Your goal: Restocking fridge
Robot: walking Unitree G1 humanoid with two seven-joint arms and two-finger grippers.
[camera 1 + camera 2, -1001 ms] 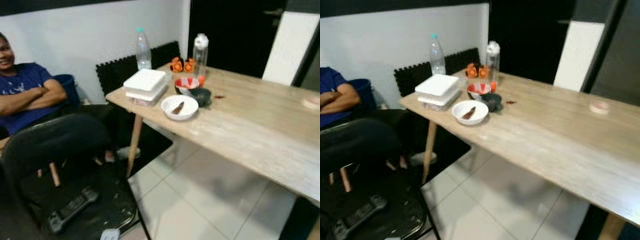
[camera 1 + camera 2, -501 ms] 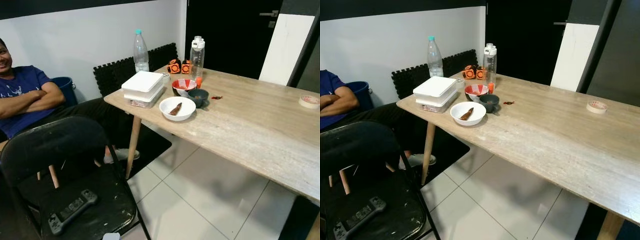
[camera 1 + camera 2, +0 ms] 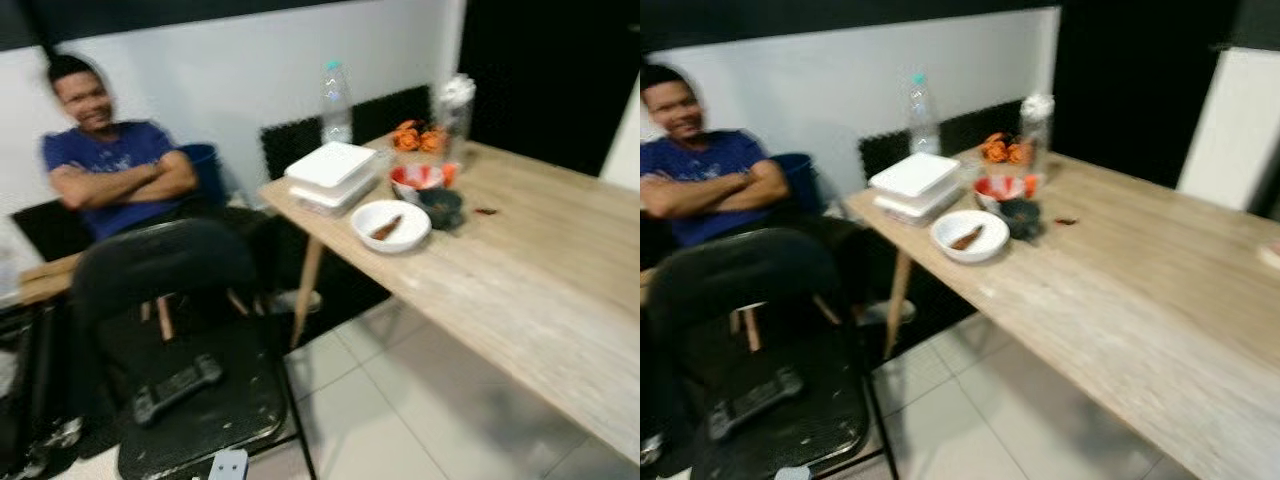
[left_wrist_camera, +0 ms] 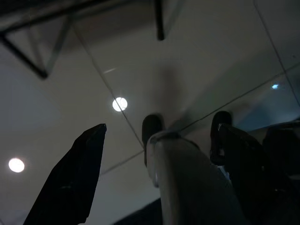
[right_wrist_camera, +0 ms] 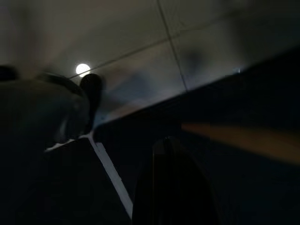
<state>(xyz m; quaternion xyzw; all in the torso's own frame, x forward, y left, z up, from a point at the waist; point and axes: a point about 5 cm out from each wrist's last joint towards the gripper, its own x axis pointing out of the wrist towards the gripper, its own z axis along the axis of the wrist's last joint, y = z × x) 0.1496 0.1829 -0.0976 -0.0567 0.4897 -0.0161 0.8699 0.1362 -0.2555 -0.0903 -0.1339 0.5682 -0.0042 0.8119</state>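
Blurred head-camera shot of a room w/ a long wooden table (image 3: 520, 270) running from centre to the right edge, cut off there. Clustered at its far-left end: a stack of white lidded food boxes (image 3: 330, 176), a white bowl (image 3: 390, 225) w/ something brown in it, a red-and-white bowl (image 3: 417, 181) just behind, a small dark bowl (image 3: 441, 206) beside that. Behind them stand two clear bottles, one w/ a teal cap (image 3: 336, 102) and one w/ a white lid (image 3: 455, 110), plus some orange objects (image 3: 420, 138) too smeared to identify.

No fridge can be made out in the frames.

Between the viewer and the table's left end stands a black folding chair (image 3: 170, 330); a black game controller (image 3: 177, 388) lies on its seat. Behind the chair, a person in a blue T-shirt (image 3: 110, 165) sits w/ arms folded against the white wall. A blue bin (image 3: 205, 170) is partly hidden behind that person.

Floor is pale tile (image 3: 400, 410).

Left wrist view, dim: left gripper (image 4: 150, 180) hangs over the tiles, its black fingers spread apart, grasping nothing. Right wrist view is v. dark; both fingers of the right gripper (image 5: 171, 187) show, closed together.
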